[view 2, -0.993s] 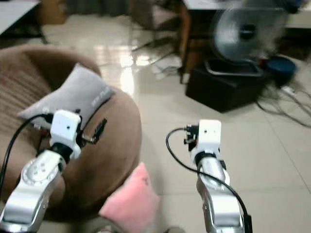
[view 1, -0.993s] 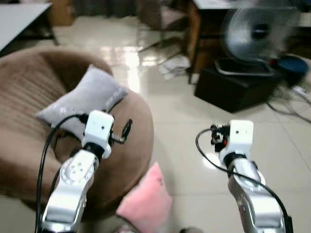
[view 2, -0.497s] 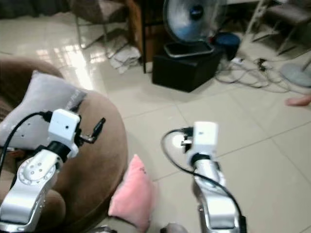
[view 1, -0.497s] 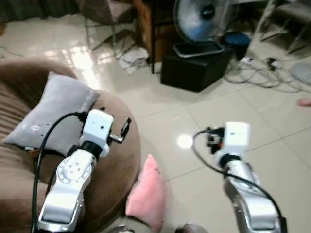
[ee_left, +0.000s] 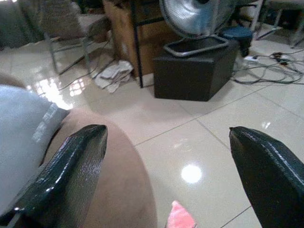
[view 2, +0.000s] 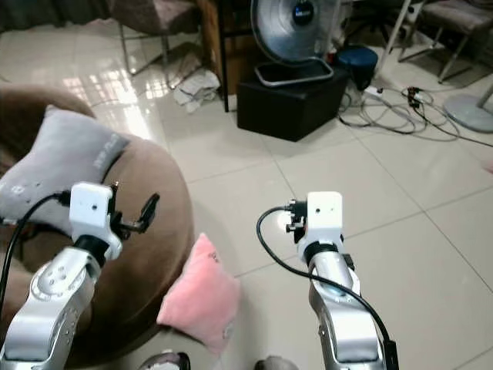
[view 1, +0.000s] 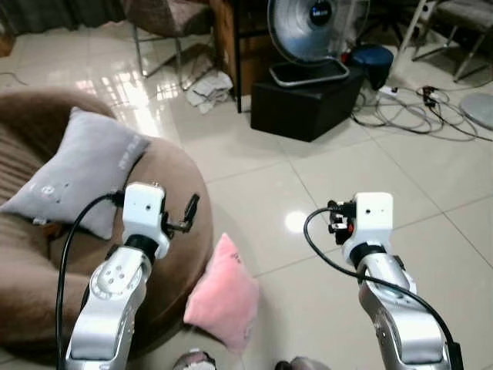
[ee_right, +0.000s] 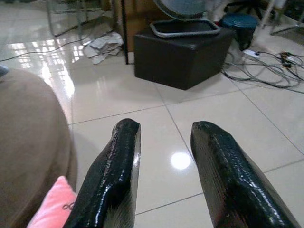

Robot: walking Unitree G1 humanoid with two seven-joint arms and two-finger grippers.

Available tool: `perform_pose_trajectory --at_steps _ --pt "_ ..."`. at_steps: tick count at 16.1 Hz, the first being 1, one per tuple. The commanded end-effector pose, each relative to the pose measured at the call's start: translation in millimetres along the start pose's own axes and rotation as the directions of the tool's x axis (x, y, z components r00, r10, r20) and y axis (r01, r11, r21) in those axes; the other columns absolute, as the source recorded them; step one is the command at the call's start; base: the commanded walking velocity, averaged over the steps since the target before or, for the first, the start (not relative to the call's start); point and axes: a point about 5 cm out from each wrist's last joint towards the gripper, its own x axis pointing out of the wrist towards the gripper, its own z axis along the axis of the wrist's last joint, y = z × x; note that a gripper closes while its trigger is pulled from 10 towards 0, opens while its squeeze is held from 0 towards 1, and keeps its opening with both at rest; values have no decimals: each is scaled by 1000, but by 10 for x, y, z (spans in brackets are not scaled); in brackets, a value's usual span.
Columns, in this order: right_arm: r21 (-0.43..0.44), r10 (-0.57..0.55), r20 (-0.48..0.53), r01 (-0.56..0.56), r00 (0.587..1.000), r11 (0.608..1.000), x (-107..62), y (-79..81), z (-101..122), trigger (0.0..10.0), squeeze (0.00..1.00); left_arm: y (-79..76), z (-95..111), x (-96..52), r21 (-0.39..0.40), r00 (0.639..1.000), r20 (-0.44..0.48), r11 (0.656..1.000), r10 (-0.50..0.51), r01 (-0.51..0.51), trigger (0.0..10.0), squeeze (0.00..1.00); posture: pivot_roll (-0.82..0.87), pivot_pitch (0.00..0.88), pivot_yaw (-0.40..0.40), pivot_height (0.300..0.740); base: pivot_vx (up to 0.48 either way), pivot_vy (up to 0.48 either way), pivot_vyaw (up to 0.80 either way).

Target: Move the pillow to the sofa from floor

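Observation:
A pink pillow (view 1: 223, 297) lies on the tiled floor, leaning against the foot of the round brown sofa (view 1: 166, 254). A grey pillow (view 1: 77, 166) rests on the sofa's seat. My left gripper (view 1: 187, 214) hangs above the sofa's edge, up and left of the pink pillow. In the left wrist view its fingers (ee_left: 66, 171) stand wide open, with the pillow's pink corner (ee_left: 180, 221) low between them. My right gripper (view 1: 337, 220) hovers over bare floor to the right of the pillow, its fingers (ee_right: 116, 175) open and holding nothing. The pillow (ee_right: 54, 204) lies beside them.
A fan (view 1: 312, 27) stands on a black box (view 1: 308, 104) ahead. Cables (view 1: 416, 112) trail over the floor at the right. A crumpled cloth (view 1: 206, 86) and a chair (view 1: 166, 15) lie further back. The floor tiles (view 1: 262, 185) between the sofa and the box are glossy.
The camera has swung right and settled, so the whole scene has shifted. The pink pillow now shows more fully. Both arms hold much the same raised pose, with the right gripper a little lower than the left.

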Motion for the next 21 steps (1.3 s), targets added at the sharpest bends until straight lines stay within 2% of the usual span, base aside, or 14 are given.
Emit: perform_pose_trajectory --at_steps 1,7,11,12,13,14,17,20,21 --pt "-17 11 5 -11 1000 1000 1 23 15 10000 0 41 0 -14 9 1000 7 1000 17 -17 10000 0 -2 90 29 705 0 0 0" --pt "-49 41 5 -41 999 998 5 22 10 10000 0 -6 28 25 39 999 37 999 1 -2 10000 0 -2 82 6 675 0 0 0" --pt "-62 63 11 -62 998 996 30 37 5 10000 0 -64 35 44 -14 998 39 999 -49 50 10000 0 -3 68 4 650 0 0 0" --pt "-63 66 14 -65 998 996 27 40 4 10000 0 -87 37 40 -40 996 41 996 -74 76 10000 1000 -1 68 4 640 0 0 0" --pt "-62 76 19 -74 997 995 23 48 6 10000 0 -106 49 33 -59 994 50 993 -98 101 10000 1000 -1 68 4 635 0 0 0" --pt "-60 93 19 -92 995 994 16 63 0 10000 992 -114 56 28 -66 993 55 992 -107 111 10000 1000 -2 64 7 635 0 0 0" --pt "-32 132 37 -131 991 991 -5 87 -1 10000 1000 -119 69 25 -61 991 65 991 -116 120 10000 1000 0 67 8 635 0 0 0" --pt "-25 134 40 -133 990 991 -12 87 -2 10000 1000 -94 87 51 45 993 67 994 -101 98 10000 1000 0 78 11 635 0 0 0" --pt "-29 135 38 -134 990 991 -10 90 -8 10000 1000 -93 94 59 44 991 78 994 -107 104 10000 0 0 81 14 635 0 0 0"
